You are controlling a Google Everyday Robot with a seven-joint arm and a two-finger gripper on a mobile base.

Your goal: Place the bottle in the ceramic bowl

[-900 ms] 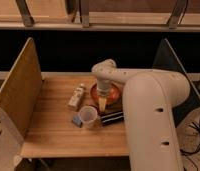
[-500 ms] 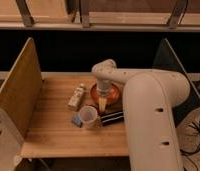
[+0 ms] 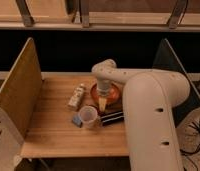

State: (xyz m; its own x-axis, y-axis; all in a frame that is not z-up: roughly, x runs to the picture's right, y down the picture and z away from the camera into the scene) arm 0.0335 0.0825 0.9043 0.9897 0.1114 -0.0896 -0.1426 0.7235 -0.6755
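The bottle (image 3: 76, 96) is slim and cream-white and lies on the wooden table, its narrower end pointing away, just left of the bowl. The ceramic bowl (image 3: 113, 93) is shallow and orange-red and sits at the table's middle right. My gripper (image 3: 102, 101) hangs from the white arm, pointing down over the bowl's front left part. It is to the right of the bottle and apart from it. The arm hides much of the bowl's inside.
A translucent whitish cup (image 3: 88, 116) stands in front of the bowl. A small blue thing (image 3: 76, 120) lies at its left and a black bar (image 3: 112, 118) at its right. Slanted side boards (image 3: 18, 92) flank the table (image 3: 53, 135). My white arm (image 3: 153, 115) covers the right side.
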